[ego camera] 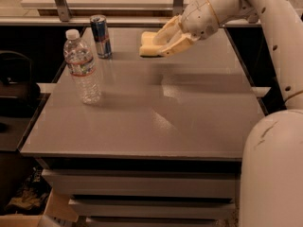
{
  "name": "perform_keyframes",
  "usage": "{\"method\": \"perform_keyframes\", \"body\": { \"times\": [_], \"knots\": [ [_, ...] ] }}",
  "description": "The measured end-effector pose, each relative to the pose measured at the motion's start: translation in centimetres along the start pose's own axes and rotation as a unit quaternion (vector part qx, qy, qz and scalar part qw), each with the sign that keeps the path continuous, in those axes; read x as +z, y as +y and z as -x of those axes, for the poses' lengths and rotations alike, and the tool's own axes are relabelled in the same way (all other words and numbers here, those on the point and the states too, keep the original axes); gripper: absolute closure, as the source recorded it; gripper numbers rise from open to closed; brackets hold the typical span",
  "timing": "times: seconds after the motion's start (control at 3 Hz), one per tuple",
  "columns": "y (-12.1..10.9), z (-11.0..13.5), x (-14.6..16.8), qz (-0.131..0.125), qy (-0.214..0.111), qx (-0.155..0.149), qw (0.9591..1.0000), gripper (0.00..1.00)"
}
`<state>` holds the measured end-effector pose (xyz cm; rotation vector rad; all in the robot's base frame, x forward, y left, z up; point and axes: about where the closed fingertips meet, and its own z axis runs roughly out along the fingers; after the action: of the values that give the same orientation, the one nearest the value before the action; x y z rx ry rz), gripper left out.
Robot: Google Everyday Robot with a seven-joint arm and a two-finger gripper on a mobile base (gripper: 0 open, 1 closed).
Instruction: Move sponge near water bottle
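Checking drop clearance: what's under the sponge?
Only bare table top shows beneath the sponge, toward the far edge. The gripper holds its right end; the fingers cover that part, so the spot below them is hidden.

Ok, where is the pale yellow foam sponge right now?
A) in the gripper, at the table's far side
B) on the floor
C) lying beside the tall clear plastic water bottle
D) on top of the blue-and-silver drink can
A: the gripper is shut on the pale yellow foam sponge near the far edge, apart from the clear plastic water bottle.
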<state>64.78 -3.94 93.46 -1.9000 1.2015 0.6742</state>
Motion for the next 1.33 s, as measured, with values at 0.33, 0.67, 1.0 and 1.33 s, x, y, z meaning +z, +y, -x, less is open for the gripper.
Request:
{"method": "perform_keyframes", "body": {
  "times": [0.33,0.67,1.0,1.33],
  "knots": [
    [1.1,1.7,2.2,0.024,-0.006,-0.02,0.9995,1.0],
    [2.7,2.3,4.8,0.047,-0.006,-0.034,0.9983,1.0],
    [4.3,1.9,7.2,0.066,-0.014,-0.043,0.9968,1.0],
    [5.7,1.9,9.1,0.079,-0.025,-0.054,0.9951,1.0]
  ]
}}
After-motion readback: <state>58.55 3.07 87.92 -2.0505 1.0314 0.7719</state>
